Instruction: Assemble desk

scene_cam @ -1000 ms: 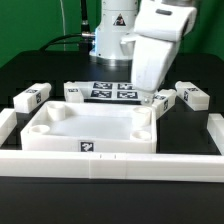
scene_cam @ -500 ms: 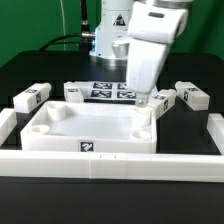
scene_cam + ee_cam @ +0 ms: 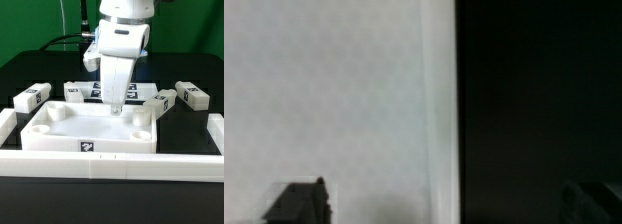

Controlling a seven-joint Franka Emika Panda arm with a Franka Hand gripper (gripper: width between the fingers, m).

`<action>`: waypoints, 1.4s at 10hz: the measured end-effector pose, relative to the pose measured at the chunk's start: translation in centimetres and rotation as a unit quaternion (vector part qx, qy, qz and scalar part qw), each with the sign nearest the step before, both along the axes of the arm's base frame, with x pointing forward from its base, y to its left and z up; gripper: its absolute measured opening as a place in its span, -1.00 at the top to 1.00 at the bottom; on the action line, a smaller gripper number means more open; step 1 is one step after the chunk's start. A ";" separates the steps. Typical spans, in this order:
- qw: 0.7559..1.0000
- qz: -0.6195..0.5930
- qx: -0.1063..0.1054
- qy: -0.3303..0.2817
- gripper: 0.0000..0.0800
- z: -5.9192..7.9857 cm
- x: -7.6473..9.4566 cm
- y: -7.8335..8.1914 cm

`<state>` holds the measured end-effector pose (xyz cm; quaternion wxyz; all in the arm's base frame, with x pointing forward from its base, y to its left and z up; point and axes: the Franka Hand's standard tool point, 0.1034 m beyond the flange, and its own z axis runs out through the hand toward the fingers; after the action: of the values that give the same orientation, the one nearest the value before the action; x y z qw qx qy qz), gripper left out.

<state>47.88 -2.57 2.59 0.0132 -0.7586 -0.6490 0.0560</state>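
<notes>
The white rimmed tabletop [image 3: 55,142] lies in the middle of the table, hollow side up, with round sockets in its corners. Four white tagged legs lie behind it: one [image 3: 32,97] at the exterior view's left, one [image 3: 72,91] nearer the centre, and two [image 3: 163,98] [image 3: 192,94] at the right. My gripper [image 3: 116,107] points down at the tabletop's back rim, near its middle. In the wrist view my gripper [image 3: 450,205] is open, with dark fingertips [image 3: 299,203] wide apart and nothing between them. Below them lies a blurred white surface that ends at a straight edge against black table.
A long low white barrier wall [image 3: 110,165] runs along the front, with side pieces at the left [image 3: 8,120] and right [image 3: 215,132]. The marker board [image 3: 130,91] lies behind the tabletop, partly hidden by my arm. The arm's base stands at the back.
My arm has swung toward the exterior view's left, from above the right-hand legs to the tabletop's back rim. The jaws have stayed open. No part has moved.
</notes>
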 end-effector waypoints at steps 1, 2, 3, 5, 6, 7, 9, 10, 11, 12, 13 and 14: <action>1.000 -0.001 0.001 0.004 -0.63 -0.6 -0.1 0.0; 1.000 -0.001 0.002 0.007 -0.63 -1.1 0.0 0.0; 1.000 -0.002 0.001 0.010 -0.63 -1.3 0.1 -0.1; 1.000 -0.002 0.001 0.010 -0.35 -1.3 0.1 -0.1; 1.000 -0.002 0.001 0.010 0.01 -1.3 0.1 -0.1; 1.000 -0.002 0.001 0.010 0.46 -1.3 0.1 -0.1; 1.000 -0.001 0.002 0.008 0.84 -1.2 0.2 0.0; 1.000 -0.002 0.002 0.007 0.84 -1.2 0.3 0.0; 1.000 -0.002 0.002 0.007 0.84 -1.2 0.3 0.0; 1.000 -0.002 0.002 0.007 0.84 -1.2 0.3 0.0; 1.000 -0.002 0.002 0.007 0.84 -1.2 0.3 0.0; 1.000 -0.002 0.002 0.007 0.84 -1.2 0.3 0.0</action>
<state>48.16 -2.61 1.42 0.0188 -0.7592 -0.6478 0.0601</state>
